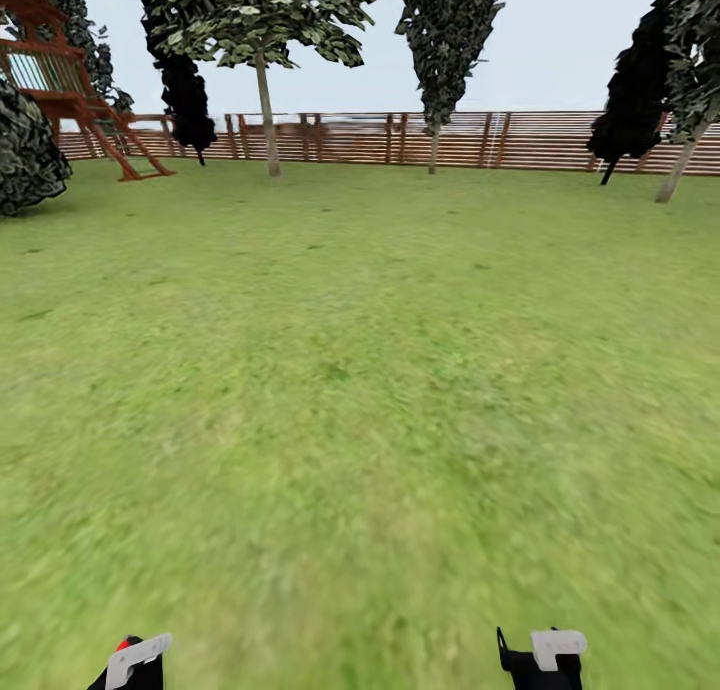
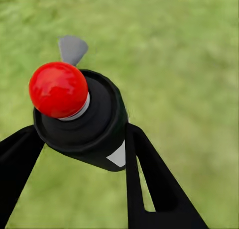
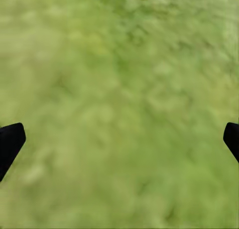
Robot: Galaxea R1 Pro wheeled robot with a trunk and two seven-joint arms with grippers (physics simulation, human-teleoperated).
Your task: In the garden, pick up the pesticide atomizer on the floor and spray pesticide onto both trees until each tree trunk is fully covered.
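Low, left claw (image 2: pixel 79 139) around atomizer (image 2: pixel 82 114)

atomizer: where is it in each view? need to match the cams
Head view: bottom left edge, only the red tip of the pesticide atomizer peeks above the left gripper.
Left wrist view: centre-left, the gripper is shut on it.
Right wrist view: not in this picture.
Shared landmark: the grass floor.

Red-tipped black atomizer (image 2: pixel 87 117) in left hand (image 2: pixel 79 154)
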